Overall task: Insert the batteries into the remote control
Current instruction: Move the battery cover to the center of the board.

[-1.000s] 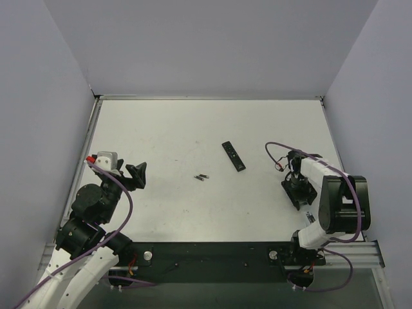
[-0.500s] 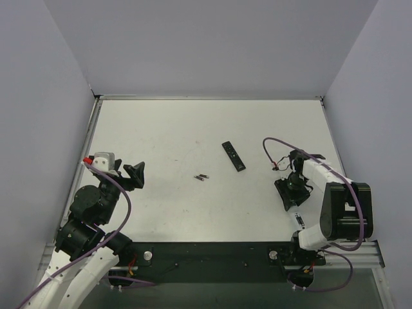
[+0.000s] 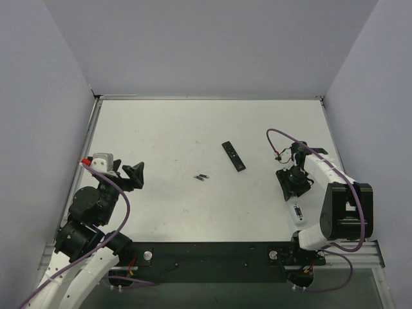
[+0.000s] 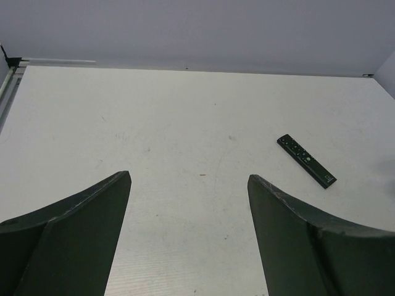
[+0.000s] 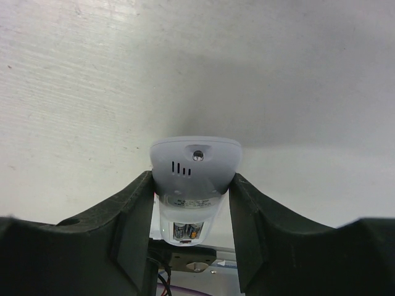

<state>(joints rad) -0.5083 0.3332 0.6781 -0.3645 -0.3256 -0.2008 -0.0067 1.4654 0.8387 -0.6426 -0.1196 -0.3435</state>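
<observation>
- Your right gripper (image 5: 192,188) is clamped on the white oblong plastic remote control (image 5: 195,161). Its two dark fingers (image 5: 133,216) press the remote's long sides near one rounded end.
- Seen from above, that remote sticks out of the gripper toward the near edge, on the right side of the white table (image 3: 167,129).
- Your left gripper (image 4: 188,185) hangs over the table's left side with its fingers spread wide and nothing between them.
- Two tiny dark cylindrical batteries (image 3: 203,177) lie side by side near the table's middle, well apart from both grippers.
- A slim black remote (image 3: 234,156) lies near them, farther back and to the right.
</observation>
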